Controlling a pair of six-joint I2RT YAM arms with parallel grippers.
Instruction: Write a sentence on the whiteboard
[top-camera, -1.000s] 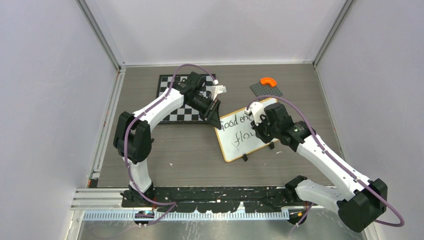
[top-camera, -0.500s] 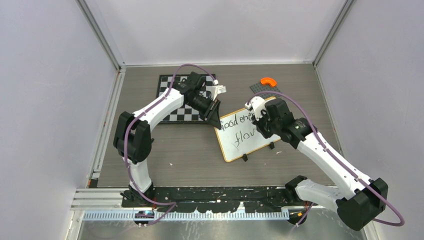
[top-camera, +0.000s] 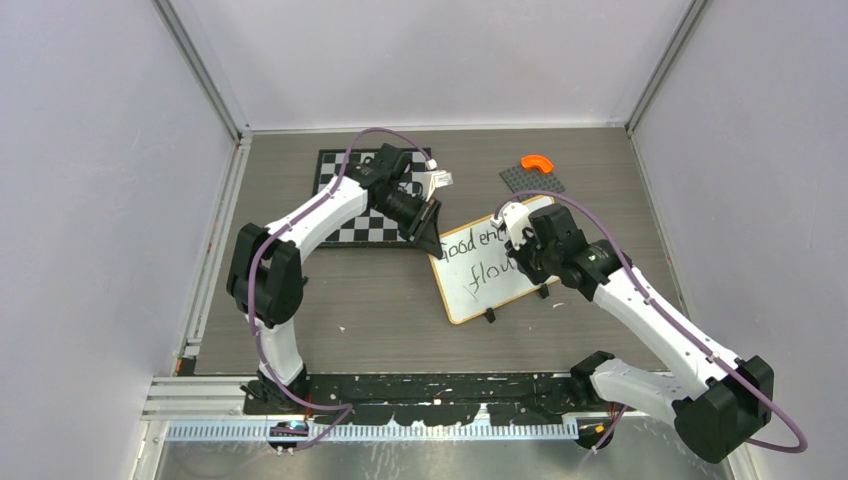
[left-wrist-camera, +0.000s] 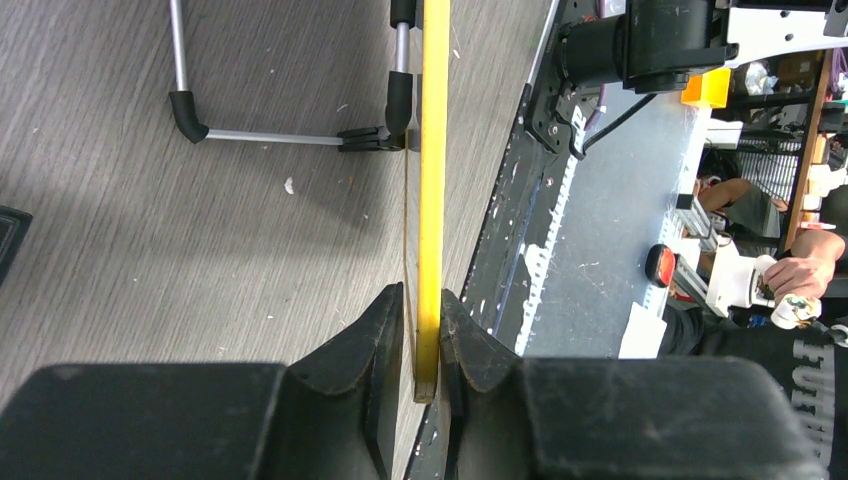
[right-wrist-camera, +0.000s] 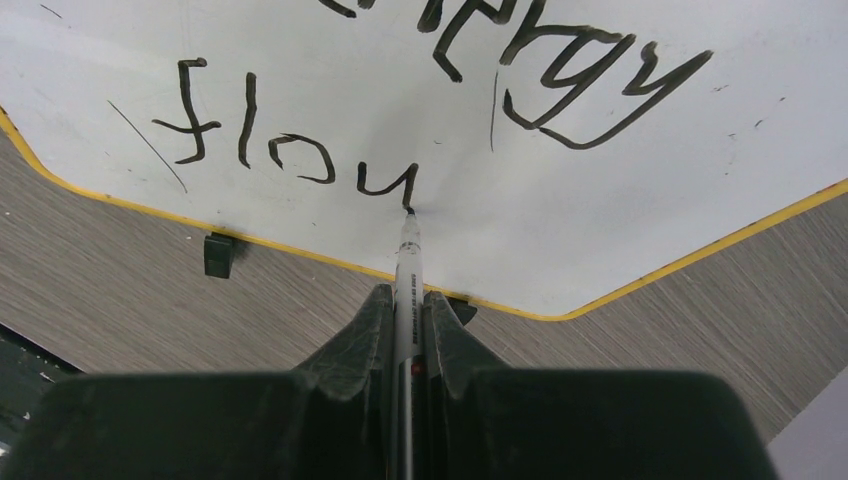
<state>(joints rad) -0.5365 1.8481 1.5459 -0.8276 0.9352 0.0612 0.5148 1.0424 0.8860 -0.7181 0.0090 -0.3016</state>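
Note:
The whiteboard (top-camera: 478, 290), white with a yellow rim and black feet, stands propped up mid-table with black writing on it: "Good energy" above "flou". My left gripper (top-camera: 433, 243) is shut on its yellow rim (left-wrist-camera: 432, 180) at the board's far left corner. My right gripper (top-camera: 520, 262) is shut on a white marker (right-wrist-camera: 406, 262). The marker's tip touches the board (right-wrist-camera: 620, 180) at the end of the last letter of "flou". The right arm hides the right part of the writing in the top view.
A black-and-white chessboard (top-camera: 355, 228) lies under the left arm at the back left. A grey plate (top-camera: 531, 180) with an orange curved piece (top-camera: 537, 161) sits behind the whiteboard. The black rail (top-camera: 440, 385) runs along the near edge.
The right gripper with the marker moved a little up the board and came back down, adding a stroke after "flo". The left gripper and whiteboard have stayed still.

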